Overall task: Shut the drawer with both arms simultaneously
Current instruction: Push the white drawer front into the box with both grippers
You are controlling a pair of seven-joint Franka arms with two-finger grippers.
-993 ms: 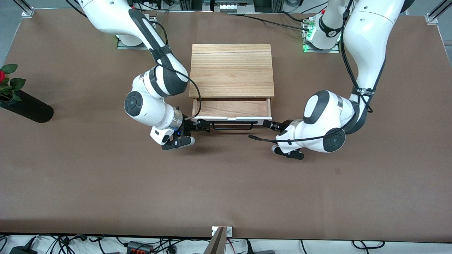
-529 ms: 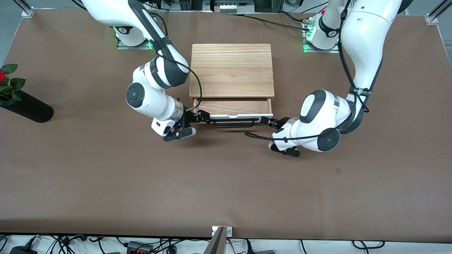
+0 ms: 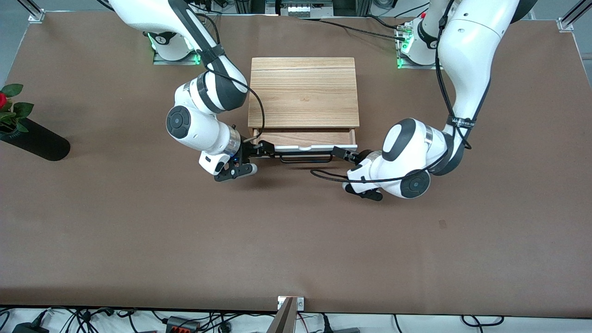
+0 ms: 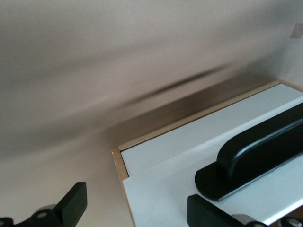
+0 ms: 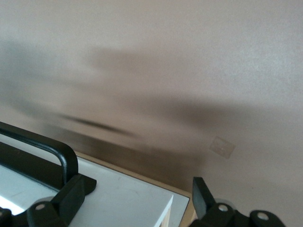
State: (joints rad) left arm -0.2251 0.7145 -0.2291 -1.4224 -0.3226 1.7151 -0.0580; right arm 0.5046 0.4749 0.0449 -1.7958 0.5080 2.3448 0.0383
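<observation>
We had pushed the shallow wooden drawer with white front [image 3: 305, 147] further into the light-wood cabinet [image 3: 304, 91]; left gripper [image 3: 341, 152] and right gripper [image 3: 262, 149], jaws wide, pressed its corners. Still partly open.

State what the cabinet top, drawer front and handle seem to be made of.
Cabinet top: light wood or wood veneer, visible grain, matte.
Drawer front: smooth white panel, probably painted or laminated, with raw wood edges.
Handle: black bar with slight sheen, metal or plastic; cannot tell.
</observation>
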